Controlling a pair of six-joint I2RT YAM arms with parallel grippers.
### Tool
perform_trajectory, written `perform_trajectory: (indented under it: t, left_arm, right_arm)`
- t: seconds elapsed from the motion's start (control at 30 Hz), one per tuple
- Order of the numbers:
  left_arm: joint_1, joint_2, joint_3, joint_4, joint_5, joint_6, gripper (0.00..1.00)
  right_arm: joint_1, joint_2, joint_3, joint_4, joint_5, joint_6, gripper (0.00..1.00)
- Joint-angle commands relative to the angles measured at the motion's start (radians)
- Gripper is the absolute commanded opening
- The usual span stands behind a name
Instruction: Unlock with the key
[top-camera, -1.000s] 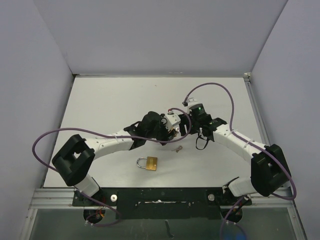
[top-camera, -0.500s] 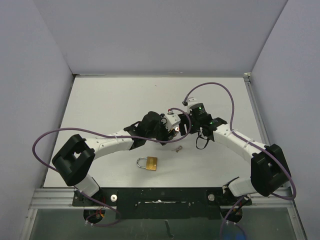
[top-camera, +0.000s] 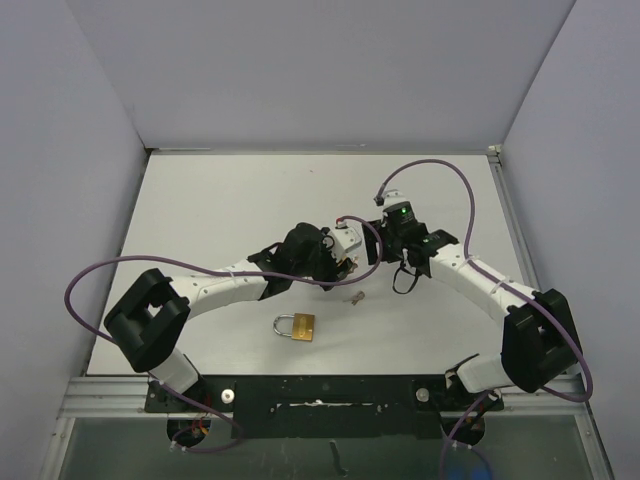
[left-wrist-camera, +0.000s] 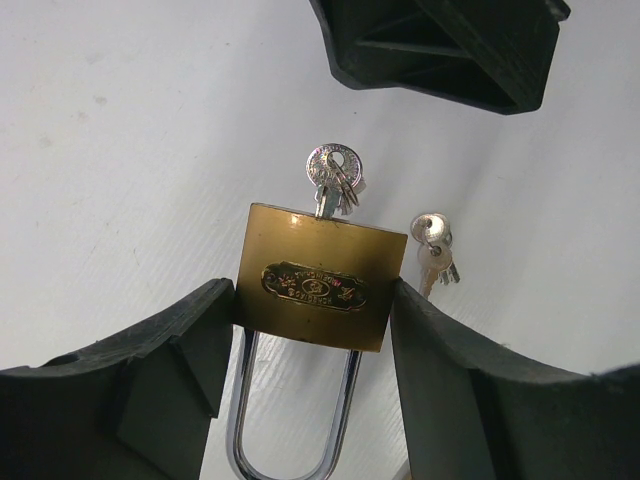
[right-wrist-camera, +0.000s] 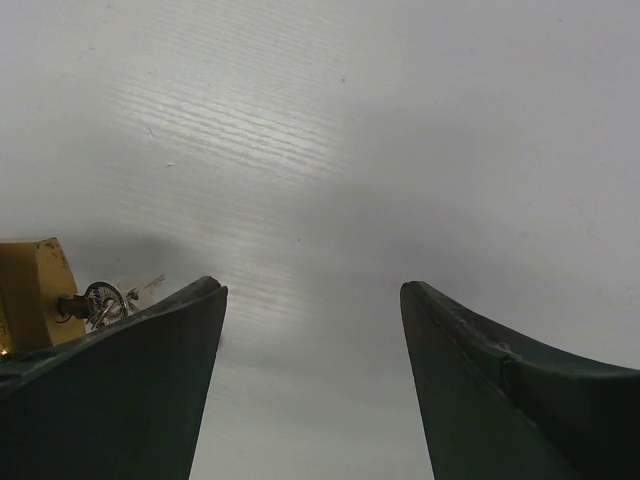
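The padlock sits clamped in the left gripper mid-table, with the key in its keyhole. The right gripper, jaws apart and empty, has drawn back rightward. Only the top view shows a second padlock lying nearer; the left wrist view shows spare keys clearly.

the padlock has a brass-gold body with an embossed oval label and a silver shackle. its key is silver, the table white, the cables purple.
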Motion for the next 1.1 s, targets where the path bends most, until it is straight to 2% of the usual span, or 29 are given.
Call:
perform_trajectory:
  t: [0.0,0.33,0.67,0.77,0.9,1.07]
  left_arm:
    - [-0.004,-0.027,0.057,0.097,0.008,0.011,0.0]
    - [-0.004,-0.019,0.068,0.093,0.019,0.008,0.0]
    - [-0.005,-0.025,0.066,0.097,0.013,0.008,0.0]
    - [-0.005,-0.033,0.054,0.104,-0.003,0.004,0.0]
    - [-0.004,-0.056,0.021,0.138,-0.023,-0.009,0.0]
    - [-0.003,-0.08,-0.026,0.22,-0.042,-0.032,0.0]
  right_arm:
    - [-0.006,0.012,0.048,-0.006,0.032,-0.004,0.72]
    - [-0.002,0.009,0.012,0.111,-0.268,-0.045,0.71]
    - [-0.02,-0.004,0.003,0.106,-0.233,-0.015,0.71]
    - [-0.084,-0.011,-0.009,0.097,-0.246,0.039,0.7]
    - [-0.228,-0.066,-0.114,0.252,-0.498,0.136,0.64]
    - [-0.255,-0.066,-0.164,0.411,-0.732,0.19,0.54]
